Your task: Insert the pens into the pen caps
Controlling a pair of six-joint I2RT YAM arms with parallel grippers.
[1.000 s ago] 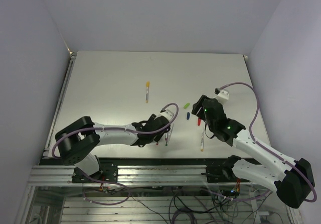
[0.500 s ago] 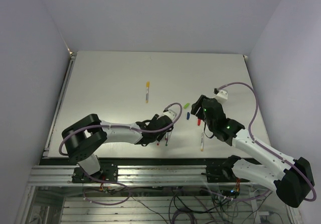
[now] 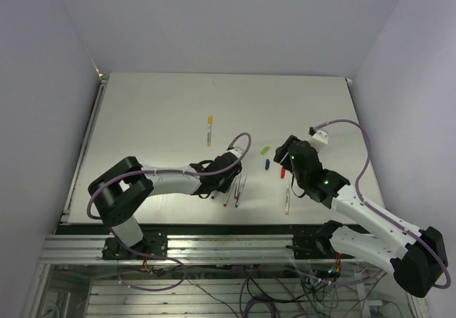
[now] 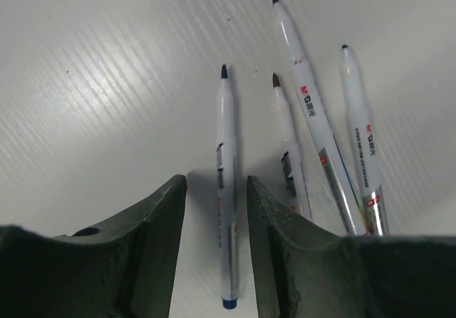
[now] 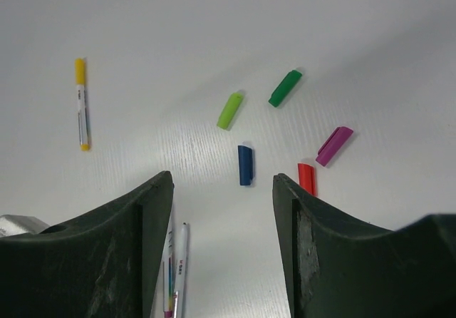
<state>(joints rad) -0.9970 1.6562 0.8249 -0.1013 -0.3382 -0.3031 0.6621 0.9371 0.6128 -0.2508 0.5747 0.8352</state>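
Several uncapped white pens lie side by side on the table (image 3: 235, 190). In the left wrist view, one with a blue end (image 4: 226, 190) lies between the jaws of my left gripper (image 4: 216, 182), which stand open close on either side without gripping it. The other pens (image 4: 313, 118) lie to its right. My left gripper (image 3: 216, 180) is low over the pens. My right gripper (image 5: 222, 179) is open and empty above the loose caps: blue (image 5: 245, 165), red (image 5: 306, 178), magenta (image 5: 333, 145), dark green (image 5: 285, 88) and light green (image 5: 229, 110). In the top view it (image 3: 285, 162) hovers by the caps.
A pen with a yellow cap on it (image 3: 209, 129) lies apart toward the table's middle, and also shows in the right wrist view (image 5: 81, 104). Another pen (image 3: 287, 201) lies near the front edge under my right arm. Walls enclose the table on three sides.
My left gripper has shifted only slightly, still low over the pens, now straddling the blue-ended one. The pens to its right are uncovered. My right gripper has barely shifted.
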